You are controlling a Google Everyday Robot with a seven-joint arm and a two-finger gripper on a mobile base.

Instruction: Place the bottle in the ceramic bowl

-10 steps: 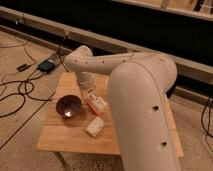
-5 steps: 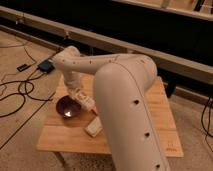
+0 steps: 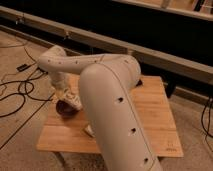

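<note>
The dark maroon ceramic bowl sits on the left part of the wooden table, partly covered by my gripper. My gripper hangs from the white wrist directly over the bowl's right rim. A whitish shape at the gripper, over the bowl's edge, looks like the bottle. I cannot tell whether it is held or resting. My large white arm crosses the middle of the view and hides much of the table.
A flat whitish block peeks out below the arm near the table's front. A dark object lies at the table's back edge. Cables and a black box lie on the floor at left. A dark wall with a rail runs behind.
The arm has swung further left and brought the gripper over the bowl. The whitish bottle shape has moved from beside the bowl to over its right rim.
</note>
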